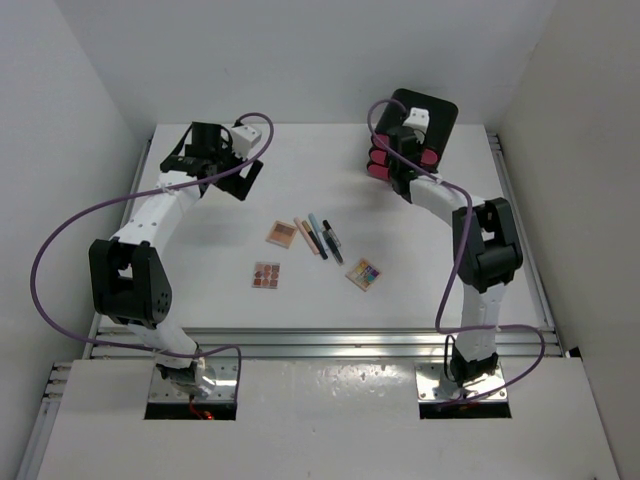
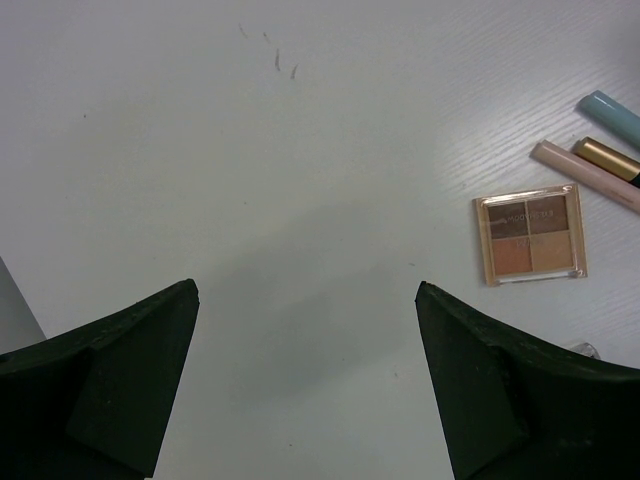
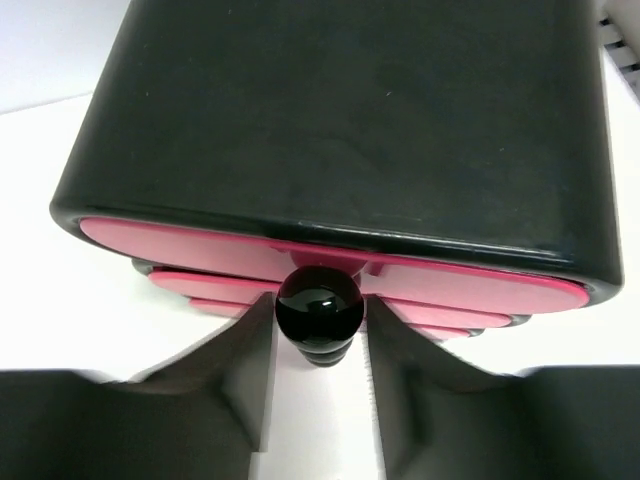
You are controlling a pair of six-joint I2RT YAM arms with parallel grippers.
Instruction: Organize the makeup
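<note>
Three square eyeshadow palettes lie mid-table: one (image 1: 282, 234), a red-brown one (image 1: 267, 275) and a colourful one (image 1: 364, 274). Beside them lie a beige pencil (image 1: 307, 236), a teal pencil (image 1: 318, 235) and a black pencil (image 1: 332, 241). My left gripper (image 1: 213, 172) is open and empty over bare table at the back left (image 2: 307, 290); its view shows a palette (image 2: 530, 233) and pencil ends (image 2: 585, 175) to the right. My right gripper (image 1: 393, 165) is partly open at the black knob (image 3: 320, 305) of the top pink drawer (image 3: 180, 240). The compact and the sponge are out of view.
The black box with pink drawers (image 1: 425, 118) stands at the back right of the white table (image 1: 200, 260). White walls close in the left, back and right sides. A metal rail (image 1: 320, 340) runs along the near edge. Purple cables loop from both arms.
</note>
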